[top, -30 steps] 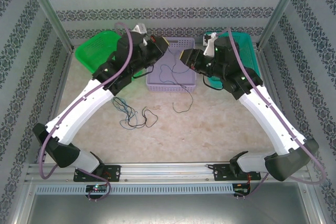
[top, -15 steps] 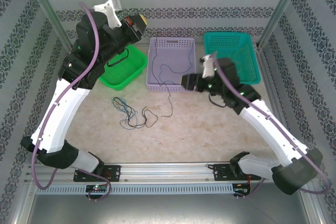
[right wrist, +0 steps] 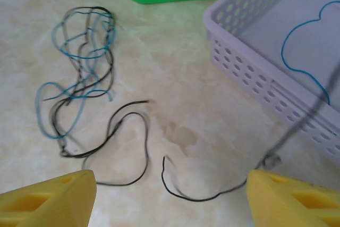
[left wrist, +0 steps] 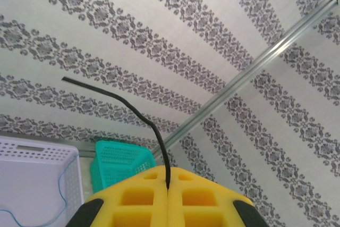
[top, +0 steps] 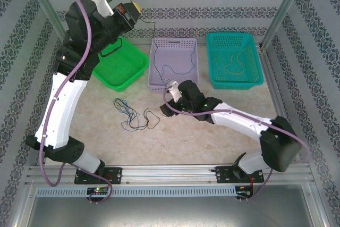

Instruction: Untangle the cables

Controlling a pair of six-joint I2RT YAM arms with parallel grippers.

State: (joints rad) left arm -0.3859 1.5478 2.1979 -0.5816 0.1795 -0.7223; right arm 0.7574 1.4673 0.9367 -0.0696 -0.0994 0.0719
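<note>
Nearest, at lower centre of the top view, find the right gripper (top: 166, 98) hanging low over the table (top: 212, 142), fingers (right wrist: 48, 198) spread wide and holding nothing. Just left of it, note the tangle of cables (top: 133, 114): dark and blue threads looped over one another, lying slack on the pale surface. In the right wrist view, see that knot at upper left, with one dark strand (right wrist: 133, 147) trailing toward the lower middle, untouched. Farther back, count three bins in a row: green basket (top: 122, 70) left, purple basket (top: 175, 51) centre with a blue cable (right wrist: 303, 30) inside, teal basket (top: 244, 46) right with a tan cable (top: 234, 66) inside. Farthest and highest, upper left, spot the left gripper (top: 134, 10) pinched shut on a dark cable (left wrist: 135, 110), apparently hanging from there down toward the purple basket. Judge all of it near weightless, limp and slippery-thin. Take hold on a lone stretch or free end, never inside the knot; pinch squarely and draw slowly to avoid cinching loops.
</note>
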